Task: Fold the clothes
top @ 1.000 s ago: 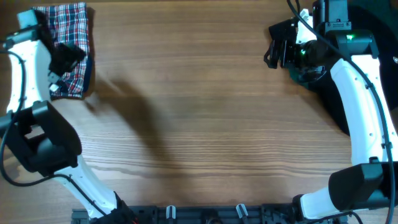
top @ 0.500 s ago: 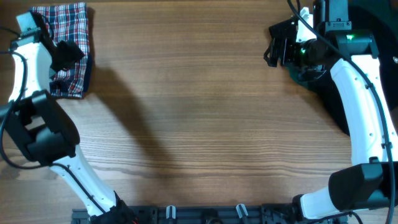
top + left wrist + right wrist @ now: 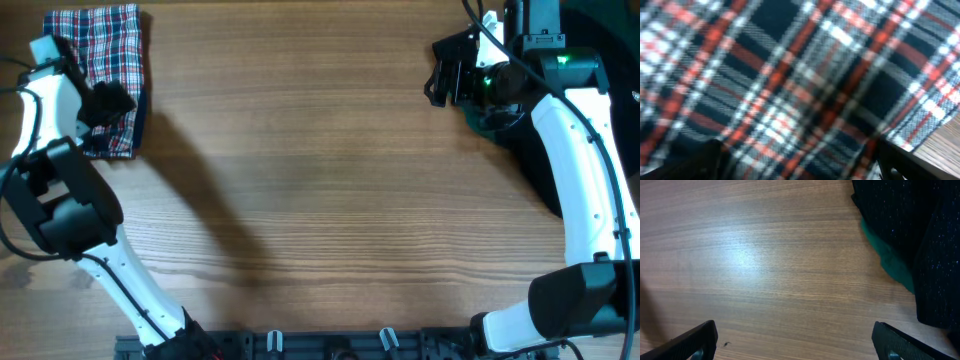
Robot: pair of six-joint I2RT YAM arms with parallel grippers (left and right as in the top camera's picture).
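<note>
Left end effector (image 3: 106,100) spread wide over the red, white and navy plaid garment (image 3: 108,30); right end effector (image 3: 446,82) also wide, above the wooden surface (image 3: 320,180).

woven matt plaid cloth garment (image 3: 790,90); smooth wood-grain table (image 3: 765,265) with soft sheen.

Wooden table (image 3: 330,180); black speckled garment (image 3: 900,210) against green fabric (image 3: 890,265).
</note>
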